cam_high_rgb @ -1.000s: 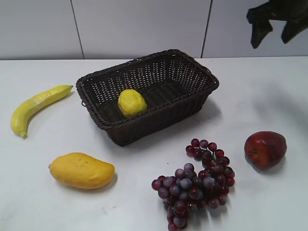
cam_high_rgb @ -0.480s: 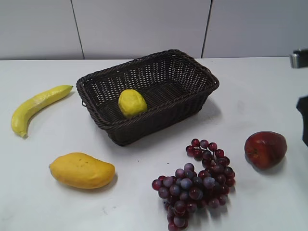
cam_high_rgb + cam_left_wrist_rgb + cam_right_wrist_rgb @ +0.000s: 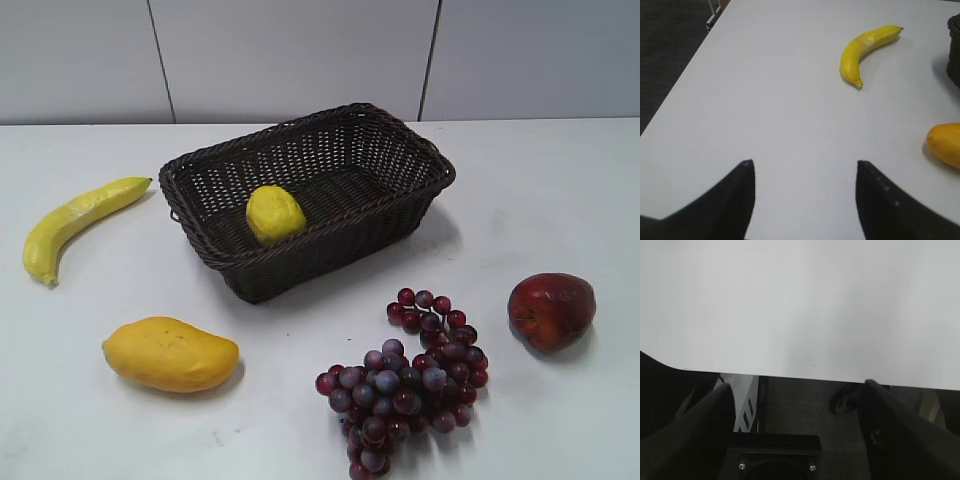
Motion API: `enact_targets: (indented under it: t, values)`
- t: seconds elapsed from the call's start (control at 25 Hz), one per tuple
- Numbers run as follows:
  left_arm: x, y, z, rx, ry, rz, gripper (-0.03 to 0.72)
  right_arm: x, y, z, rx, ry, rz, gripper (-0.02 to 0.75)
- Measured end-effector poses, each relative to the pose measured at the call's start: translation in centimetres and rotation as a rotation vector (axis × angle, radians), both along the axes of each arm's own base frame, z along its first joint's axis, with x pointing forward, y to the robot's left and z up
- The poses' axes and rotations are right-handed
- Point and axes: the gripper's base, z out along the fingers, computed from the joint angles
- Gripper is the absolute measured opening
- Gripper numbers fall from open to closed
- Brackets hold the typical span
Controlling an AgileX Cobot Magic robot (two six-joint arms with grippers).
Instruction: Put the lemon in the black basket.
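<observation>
The tabletop (image 3: 560,180) carries everything, and the black basket (image 3: 400,215) serves as the landmark, the largest thing on it. Inside the basket, toward its front-left corner, sits the lemon (image 3: 274,214), resting on the woven floor and close to the near wall; nothing else is in the basket. By this the placing looks done, and the step in hand seems to be pulling clear and parking the arms. To do that well, both arms should keep high and wide of the basket rim so the lemon is not nudged out.

In front of the basket and to its right lies a bunch of grapes (image 3: 410,385); in front to the left, a mango (image 3: 170,354); left of the basket, a banana (image 3: 75,222); farther right than the grapes, a red apple (image 3: 550,310).

Neither hand shows in the exterior view. The left hand (image 3: 802,200) hovers over bare tabletop well left of the basket, fingers apart and empty. The right hand (image 3: 795,425) hangs at the tabletop's edge, fingers likewise spread, holding nothing.
</observation>
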Motion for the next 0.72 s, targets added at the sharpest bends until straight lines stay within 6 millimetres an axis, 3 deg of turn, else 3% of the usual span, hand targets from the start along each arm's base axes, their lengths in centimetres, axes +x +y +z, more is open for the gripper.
enact_targets:
  t: [0.16, 0.48, 0.72]
  values:
    - [0.0, 0.0, 0.0, 0.0, 0.0, 0.0, 0.472, -3.4, -0.3, 0.5, 0.023, -0.148, -0.003, 0.576]
    - [0.0, 0.0, 0.0, 0.0, 0.0, 0.0, 0.472, -8.7, -0.8, 3.6, 0.067, -0.525, -0.004, 0.573]
    - [0.0, 0.0, 0.0, 0.0, 0.0, 0.0, 0.47, -12.5, -1.1, 4.6, 0.097, -0.775, -0.002, 0.573]
